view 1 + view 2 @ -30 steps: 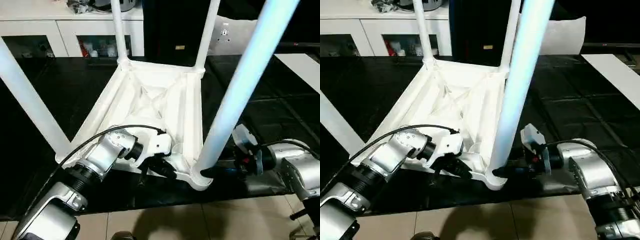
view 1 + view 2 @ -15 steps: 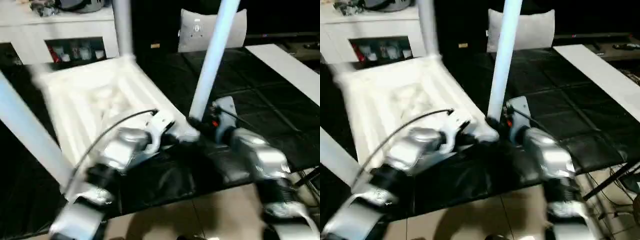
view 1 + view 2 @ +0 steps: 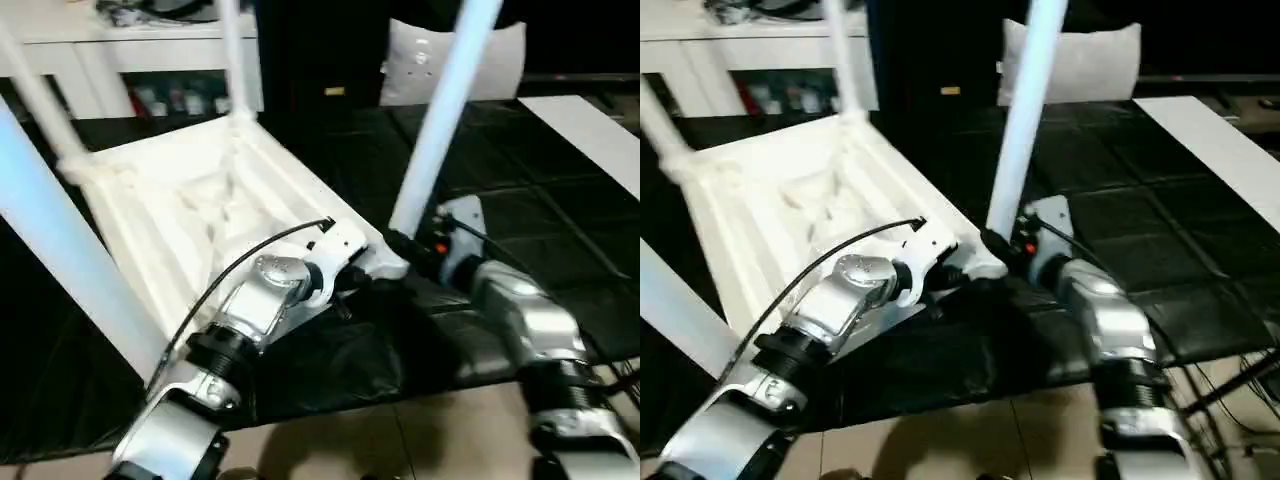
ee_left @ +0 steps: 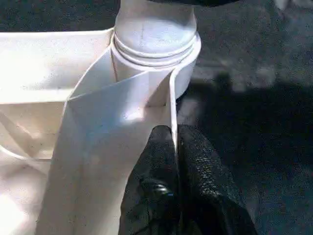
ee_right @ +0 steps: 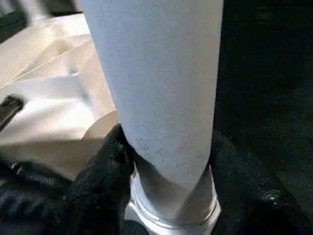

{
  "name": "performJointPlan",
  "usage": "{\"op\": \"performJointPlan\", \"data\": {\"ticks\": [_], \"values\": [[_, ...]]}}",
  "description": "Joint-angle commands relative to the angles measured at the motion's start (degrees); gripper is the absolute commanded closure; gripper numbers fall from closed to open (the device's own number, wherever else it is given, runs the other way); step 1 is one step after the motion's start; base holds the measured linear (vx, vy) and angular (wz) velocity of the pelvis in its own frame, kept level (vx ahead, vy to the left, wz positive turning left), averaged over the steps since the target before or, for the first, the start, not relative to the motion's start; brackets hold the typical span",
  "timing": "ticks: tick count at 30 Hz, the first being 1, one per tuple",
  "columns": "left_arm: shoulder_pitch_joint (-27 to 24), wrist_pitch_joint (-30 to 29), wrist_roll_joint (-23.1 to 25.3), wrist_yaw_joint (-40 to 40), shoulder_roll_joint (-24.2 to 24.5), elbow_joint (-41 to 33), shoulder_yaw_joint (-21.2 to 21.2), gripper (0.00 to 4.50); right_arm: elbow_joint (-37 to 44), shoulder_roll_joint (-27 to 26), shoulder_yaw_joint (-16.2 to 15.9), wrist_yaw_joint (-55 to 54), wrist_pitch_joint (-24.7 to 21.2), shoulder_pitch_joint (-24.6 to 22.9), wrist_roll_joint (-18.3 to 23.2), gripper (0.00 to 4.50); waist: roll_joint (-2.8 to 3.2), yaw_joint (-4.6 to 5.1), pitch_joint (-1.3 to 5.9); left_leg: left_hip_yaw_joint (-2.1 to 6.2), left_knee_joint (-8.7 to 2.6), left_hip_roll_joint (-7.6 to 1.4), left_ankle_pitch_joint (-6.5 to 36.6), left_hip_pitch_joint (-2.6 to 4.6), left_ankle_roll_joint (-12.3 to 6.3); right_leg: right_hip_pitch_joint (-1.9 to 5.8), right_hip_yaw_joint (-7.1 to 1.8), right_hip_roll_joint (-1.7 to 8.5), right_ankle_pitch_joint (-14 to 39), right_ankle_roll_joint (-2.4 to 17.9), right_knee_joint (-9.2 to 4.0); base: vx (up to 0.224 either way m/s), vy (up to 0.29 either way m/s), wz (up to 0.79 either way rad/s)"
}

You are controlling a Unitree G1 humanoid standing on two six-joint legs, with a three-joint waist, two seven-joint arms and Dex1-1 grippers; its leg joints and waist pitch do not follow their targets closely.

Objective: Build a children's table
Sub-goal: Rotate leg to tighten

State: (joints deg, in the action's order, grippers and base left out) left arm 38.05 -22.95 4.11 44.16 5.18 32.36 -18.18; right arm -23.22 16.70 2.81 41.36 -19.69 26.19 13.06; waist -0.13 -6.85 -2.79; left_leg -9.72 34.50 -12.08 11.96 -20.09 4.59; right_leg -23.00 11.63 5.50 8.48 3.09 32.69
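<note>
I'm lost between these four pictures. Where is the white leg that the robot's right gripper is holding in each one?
Left eye view: the leg slants up from the tabletop's near corner, right of centre.
Right eye view: the same leg, near the middle.
Left wrist view: its base in the round socket.
Right wrist view: the leg close up between the black fingers.
Shared landmark: the corner socket.

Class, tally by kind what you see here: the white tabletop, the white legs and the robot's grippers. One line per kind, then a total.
tabletop: 1
legs: 4
left gripper, right gripper: 2
Total: 7
</note>
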Motion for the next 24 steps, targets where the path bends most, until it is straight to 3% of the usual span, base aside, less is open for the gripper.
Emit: {"op": "performJointPlan", "data": {"ticks": [1, 4, 7, 10, 12, 14, 18, 21, 24], "values": [[0.14, 3.65, -0.28, 5.87, 1.78, -1.83, -1.68, 4.5, 3.37, 3.76, -1.21, 9.26, 0.02, -1.8, 2.15, 1.72, -1.02, -0.2, 4.44, 0.22, -3.32, -1.5, 4.01, -0.06, -5.53, 4.15, -4.31, 4.36, 19.59, -0.2, -4.54, 0.0, 0.0, 0.0], [-0.52, 7.12, -0.6, 14.04, 5.67, -3.06, -4.03, 4.5, 7.94, 9.86, -1.7, 19.85, -2.53, -4.36, 5.34, 1.39, -1.24, -1.18, 4.43, 0.26, -3.36, -1.75, 4.07, -0.06, -6.04, 4.15, -4.45, 4.35, 19.08, -0.67, -4.3, 0.0, 0.0, 0.0], [-0.8, 8.33, -0.99, 17.58, 7.24, -3.8, -5.18, 4.5, 9.49, 11.89, -2.25, 22.31, -3.18, -5.07, 6.08, 1.2, -1.2, -1.29, 4.36, 0.31, -3.41, -1.76, 4.33, -0.05, -5.61, 4.09, -4.35, 4.37, 20.09, -0.94, -4.4, 0.0, 0.0, 0.0], [-0.99, 12.13, -1.75, 23.97, 9.89, -4.67, -7.2, 4.5, 10.07, 15.54, -3.96, 26.96, -1.05, -5.65, 5.35, 1.01, -0.96, -1.53, 4.35, 0.22, -3.37, -1.64, 4.8, 0.04, -4.85, 3.97, -4.23, 4.4, 21.55, -0.71, -4.65, 0.0, 0.0, 0.0], [-1.15, 13.82, -2.44, 28.67, 11.42, -5.6, -8.3, 4.5, 10.25, 18.0, -5.6, 30.53, 1.91, -5.98, 4.0, 0.93, -0.81, -1.88, 4.48, 0.25, -3.34, -1.88, 4.93, 0.2, -4.89, 3.92, -4.46, 4.51, 20.55, -0.14, -4.36, 0.0, 0.0, 0.0], [-1.08, 15.07, -2.23, 31.5, 12.5, -6.15, -9.58, 4.5, 11.04, 19.65, -6.87, 34.9, 2.09, -6.34, 4.34, 0.93, -0.91, -2.13, 4.43, 0.25, -3.35, -1.96, 4.81, 0.11, -5.12, 3.91, -4.43, 4.4, 19.6, 0.5, -4.19, 0.0, 0.0, 0.0], [-0.95, 16.47, -1.73, 34.44, 13.45, -6.59, -11.09, 4.5, 10.83, 20.51, -8.79, 38.11, 3.4, -6.17, 3.75, 1.27, -1.08, -2.77, 4.42, 0.21, -3.34, -2.03, 4.89, 0.09, -5.03, 3.9, -4.39, 4.48, 19.94, 1.06, -4.12, 0.0, 0.0, 0.0], [-0.82, 17.06, -1.71, 35.35, 13.49, -6.56, -11.34, 4.5, 10.41, 20.33, -9.92, 39.08, 4.14, -5.77, 3.5, 1.66, -1.2, -2.71, 4.37, 0.24, -3.37, -1.99, 5.06, 0.05, -4.73, 3.94, -4.36, 4.49, 20.61, 0.94, -4.22, 0.0, 0.0, 0.0], [-0.4, 17.18, -1.97, 35.71, 13.16, -6.38, -11.54, 4.5, 10.67, 19.26, -12.03, 40.59, 4.68, -5.44, 4.03, 1.76, -1.19, -2.58, 4.33, 0.2, -3.34, -1.79, 5.63, -0.03, -4.47, 3.98, -4.21, 4.44, 22.21, 0.07, -4.5, 0.0, 0.0, 0.0]]}}
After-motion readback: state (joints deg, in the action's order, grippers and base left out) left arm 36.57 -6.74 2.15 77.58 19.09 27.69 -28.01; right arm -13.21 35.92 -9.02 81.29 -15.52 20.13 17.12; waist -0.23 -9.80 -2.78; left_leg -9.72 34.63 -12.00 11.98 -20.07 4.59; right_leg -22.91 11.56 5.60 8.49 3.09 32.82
